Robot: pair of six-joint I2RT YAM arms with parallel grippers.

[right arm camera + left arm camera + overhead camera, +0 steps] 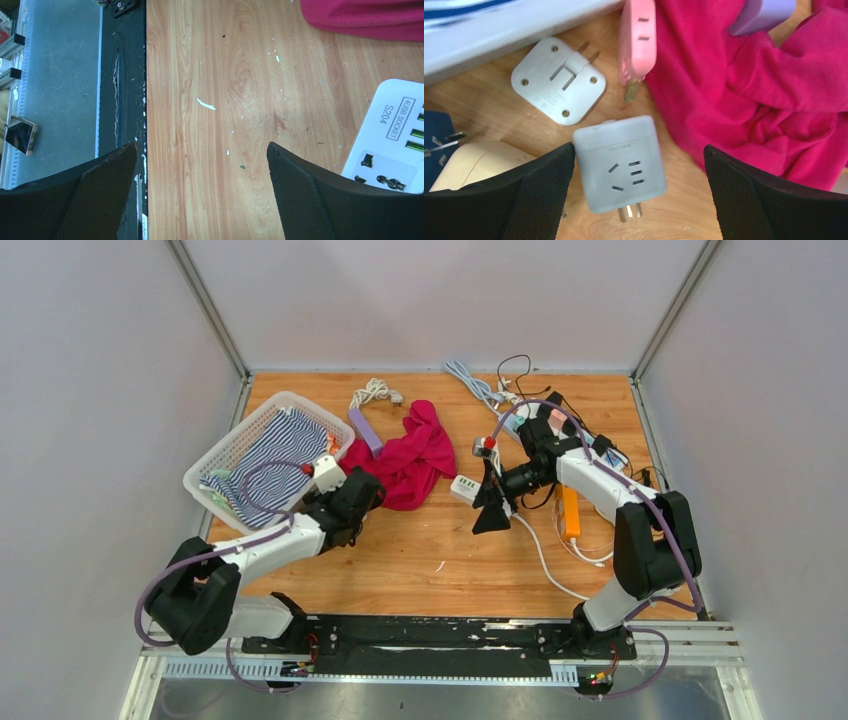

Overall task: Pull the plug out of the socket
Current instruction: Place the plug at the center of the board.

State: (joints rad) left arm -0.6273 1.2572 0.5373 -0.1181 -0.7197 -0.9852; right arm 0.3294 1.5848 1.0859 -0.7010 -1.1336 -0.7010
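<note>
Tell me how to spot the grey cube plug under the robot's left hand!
Find the white basket at the left of the table, with the pink cloth beside it. On the wood between them, in the gap of the open left hand, lies the grey cube plug. Its neighbours are a flat white plug and a pink plug; only this one is grey and boxy.

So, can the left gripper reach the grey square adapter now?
Probably yes: the left gripper stands open around the grey adapter; nothing lies on it, the pink cloth only beside it.
</note>
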